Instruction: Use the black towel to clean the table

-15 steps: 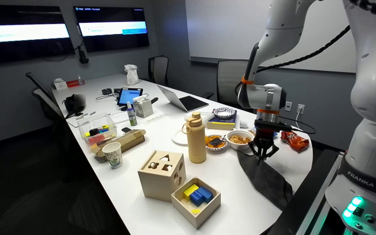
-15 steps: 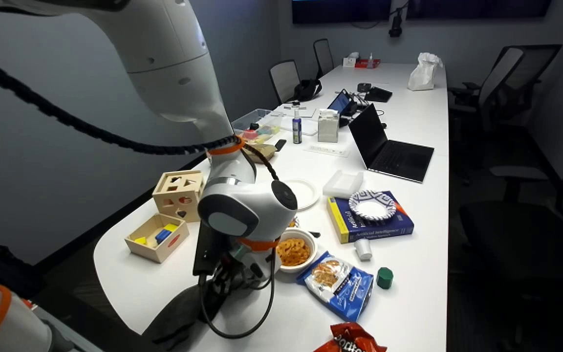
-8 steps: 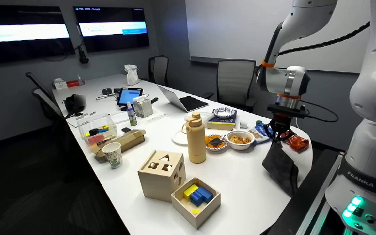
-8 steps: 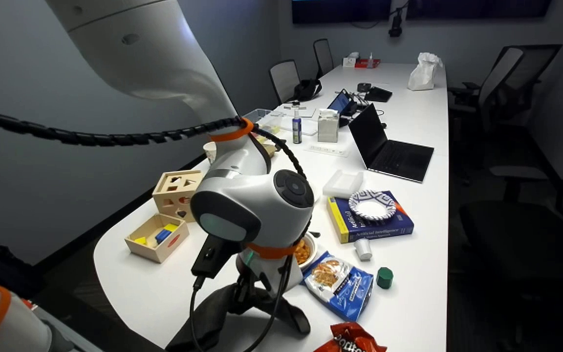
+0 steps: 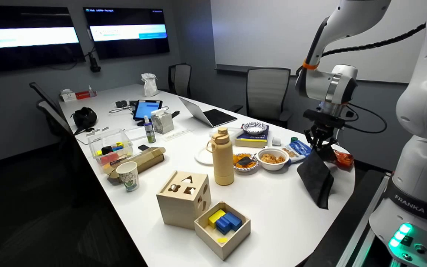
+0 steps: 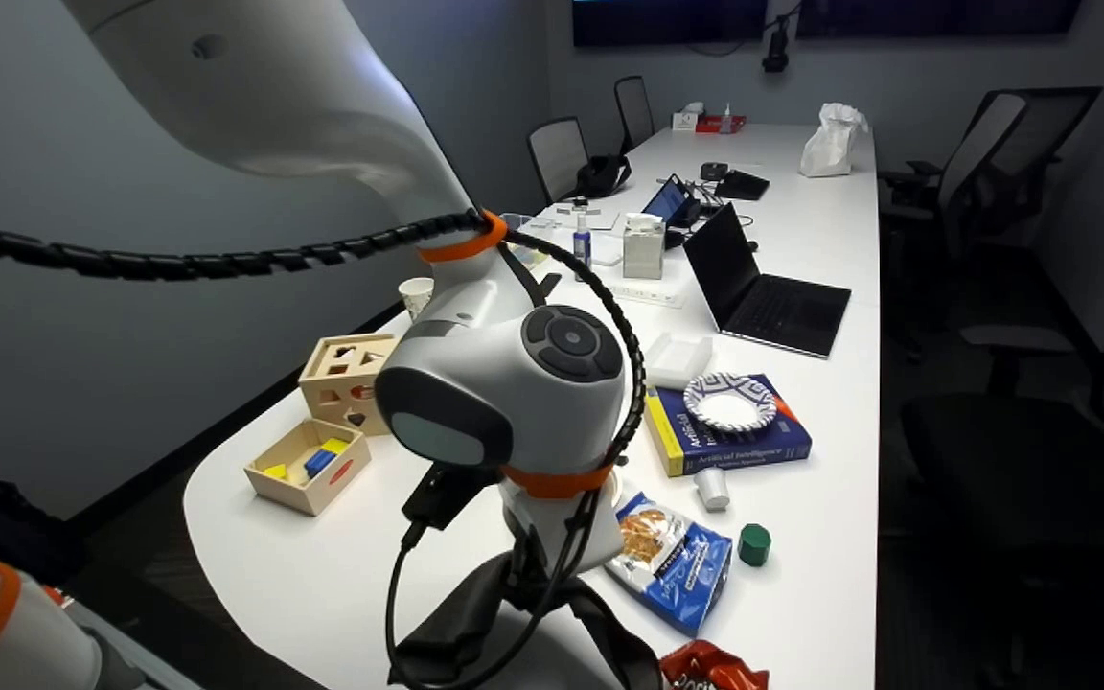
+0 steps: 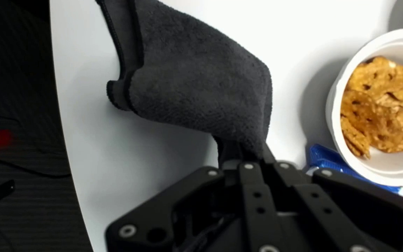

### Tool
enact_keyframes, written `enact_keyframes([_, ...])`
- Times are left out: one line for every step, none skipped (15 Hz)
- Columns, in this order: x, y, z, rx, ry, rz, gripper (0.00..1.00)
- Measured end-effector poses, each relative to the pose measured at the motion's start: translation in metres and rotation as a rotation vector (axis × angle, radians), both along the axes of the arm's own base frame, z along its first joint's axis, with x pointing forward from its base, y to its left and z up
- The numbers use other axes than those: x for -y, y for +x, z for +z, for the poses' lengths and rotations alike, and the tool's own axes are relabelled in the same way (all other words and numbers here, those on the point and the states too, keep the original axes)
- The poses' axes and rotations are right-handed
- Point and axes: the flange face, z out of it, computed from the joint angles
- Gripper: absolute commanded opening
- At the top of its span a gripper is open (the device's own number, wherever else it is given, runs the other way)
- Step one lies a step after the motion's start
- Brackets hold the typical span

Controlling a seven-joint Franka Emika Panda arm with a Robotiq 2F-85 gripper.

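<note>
The black towel hangs folded from my gripper near the rounded end of the white table. In an exterior view the towel drapes down on both sides of the gripper, and its one end lies against the red chip bag. In the wrist view the fingers are closed on the pinched part of the towel. The fingertips are partly hidden by the cloth. The towel's lower end hangs close to the table; I cannot tell whether it touches.
A white bowl of crackers and a blue snack bag are close to the gripper. A tan bottle, a wooden shape box and an open block tray stand further off. The table edge is near the towel.
The gripper has moved away from the bowl toward the red bag and risen. The towel, already held by the gripper a second ago, now hangs higher from it. The red bag has shifted slightly.
</note>
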Motion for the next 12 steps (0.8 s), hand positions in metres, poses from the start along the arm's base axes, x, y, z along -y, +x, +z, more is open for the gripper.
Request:
enact_keyframes([0.0018,0.003,0.0018,0.008,-0.011,-0.009,0.3])
enact_keyframes([0.0025,0.006,0.0032,0.015,-0.016,-0.014,0.12])
enact_keyframes([0.0025,0.007,0.0035,0.016,-0.017,-0.013,0.19])
enact_keyframes([0.0024,0.0067,0.003,0.015,-0.016,-0.013,0.26])
enact_keyframes([0.0023,0.0065,0.0025,0.014,-0.016,-0.013,0.3])
enact_keyframes([0.0022,0.0062,0.0023,0.013,-0.015,-0.013,0.3])
enact_keyframes([0.0022,0.0062,0.0022,0.013,-0.015,-0.013,0.3])
enact_keyframes([0.0022,0.0061,0.002,0.012,-0.015,-0.013,0.3])
enact_keyframes([0.0022,0.0061,0.002,0.012,-0.015,-0.013,0.3])
enact_keyframes([0.0022,0.0061,0.002,0.012,-0.015,-0.013,0.3])
enact_keyframes([0.0022,0.0061,0.0019,0.012,-0.015,-0.013,0.3])
enact_keyframes([0.0022,0.0061,0.0019,0.012,-0.015,-0.013,0.3])
